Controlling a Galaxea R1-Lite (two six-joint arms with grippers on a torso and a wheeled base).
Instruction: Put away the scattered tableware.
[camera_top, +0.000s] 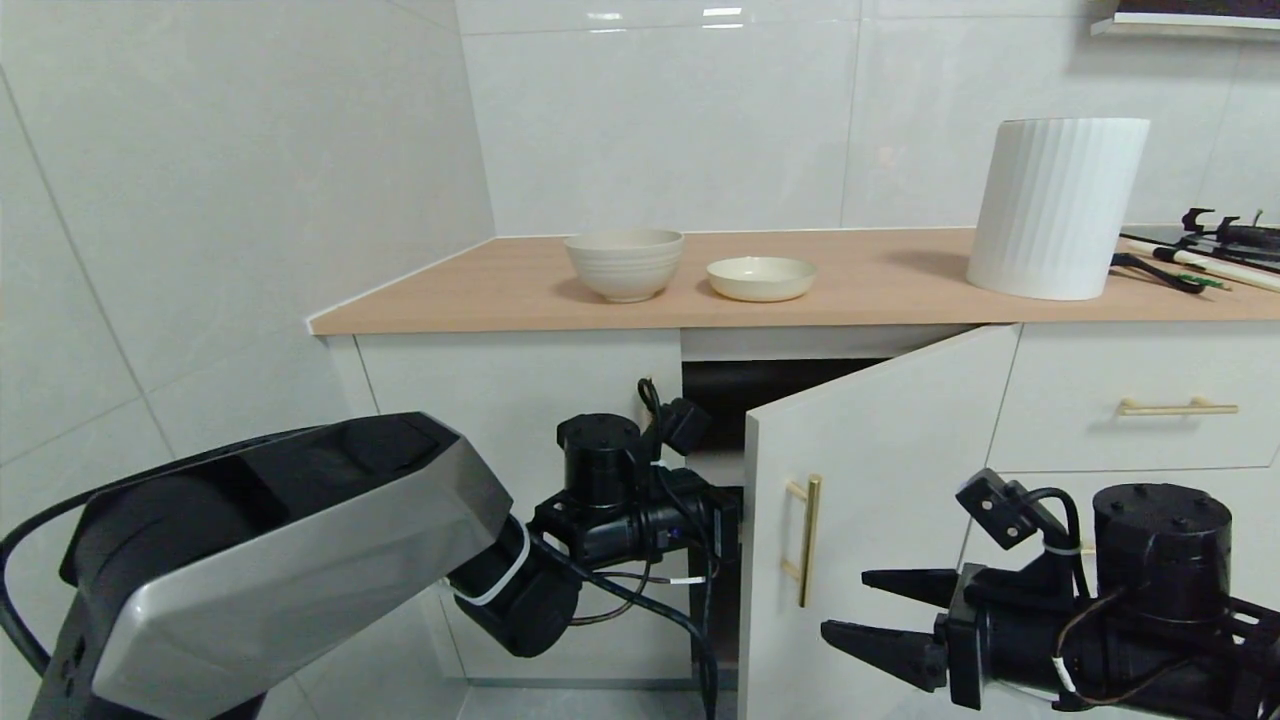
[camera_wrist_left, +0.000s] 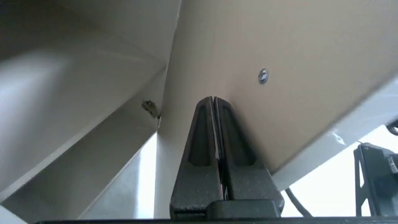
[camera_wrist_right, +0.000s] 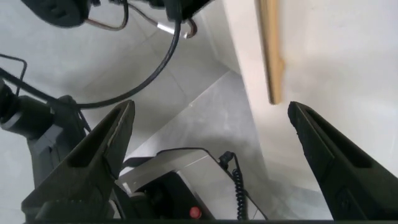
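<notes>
A ribbed beige bowl (camera_top: 624, 263) and a shallow cream dish (camera_top: 760, 278) stand side by side on the wooden counter (camera_top: 480, 295). Below them a white cabinet door (camera_top: 880, 470) hangs partly open, with a gold handle (camera_top: 806, 540). My left arm (camera_top: 620, 520) goes into the gap behind that door. In the left wrist view my left gripper (camera_wrist_left: 212, 102) is shut and empty, its tips against the door's inner face (camera_wrist_left: 298, 56). My right gripper (camera_top: 845, 604) is open and empty, low in front of the door, beside the handle (camera_wrist_right: 270, 50).
A tall white ribbed container (camera_top: 1057, 207) stands on the counter to the right, with dark utensils (camera_top: 1200, 255) behind it. A drawer with a gold handle (camera_top: 1177, 407) sits right of the door. A tiled wall closes the left side.
</notes>
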